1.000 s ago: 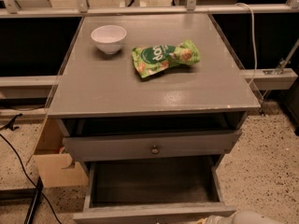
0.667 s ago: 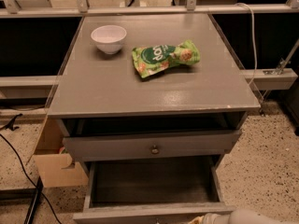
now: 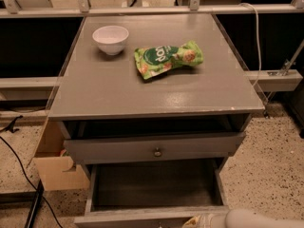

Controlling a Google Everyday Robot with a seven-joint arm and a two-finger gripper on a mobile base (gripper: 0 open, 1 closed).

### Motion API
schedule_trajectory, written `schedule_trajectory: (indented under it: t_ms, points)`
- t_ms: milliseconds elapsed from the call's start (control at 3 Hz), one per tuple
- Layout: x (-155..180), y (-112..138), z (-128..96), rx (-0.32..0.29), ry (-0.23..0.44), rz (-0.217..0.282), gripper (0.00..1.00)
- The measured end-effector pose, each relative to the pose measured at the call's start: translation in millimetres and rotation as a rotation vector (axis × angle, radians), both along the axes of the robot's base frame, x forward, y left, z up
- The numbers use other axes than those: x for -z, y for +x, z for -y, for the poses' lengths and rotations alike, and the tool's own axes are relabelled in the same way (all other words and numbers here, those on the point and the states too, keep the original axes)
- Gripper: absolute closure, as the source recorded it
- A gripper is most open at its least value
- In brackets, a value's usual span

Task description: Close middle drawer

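Observation:
The middle drawer (image 3: 152,186) is pulled far out of the grey cabinet, and its bare grey inside shows. Its front panel (image 3: 128,219) lies along the bottom edge of the view, and its knob is out of view. The gripper (image 3: 197,221) sits at the bottom edge, right against the right part of that front panel. The white arm (image 3: 259,219) trails off to the right behind it. Above, the top drawer front (image 3: 118,151) with a small brass knob (image 3: 157,152) stands slightly open.
A white bowl (image 3: 110,38) and a green snack bag (image 3: 167,58) lie on the cabinet top (image 3: 156,91). A cardboard box (image 3: 54,167) stands on the floor to the left, with black cables (image 3: 21,167) beside it. A white cord (image 3: 256,42) hangs at the right.
The arm has slid left along the bottom edge, bringing the gripper up to the front of the open drawer. The drawers have not visibly moved.

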State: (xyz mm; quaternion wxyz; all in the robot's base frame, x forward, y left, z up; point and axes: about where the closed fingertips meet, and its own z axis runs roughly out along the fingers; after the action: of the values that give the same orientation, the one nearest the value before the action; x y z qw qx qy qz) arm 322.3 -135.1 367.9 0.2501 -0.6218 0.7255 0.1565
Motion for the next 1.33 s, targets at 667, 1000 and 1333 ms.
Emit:
schedule_trajectory:
  t_ms: [667, 1000, 1333]
  points:
    - [3, 21, -14, -0.029, 0.000, 0.037, 1.00]
    - [3, 36, -17, -0.033, -0.008, 0.057, 1.00]
    - [1, 52, -19, -0.035, -0.016, 0.080, 1.00]
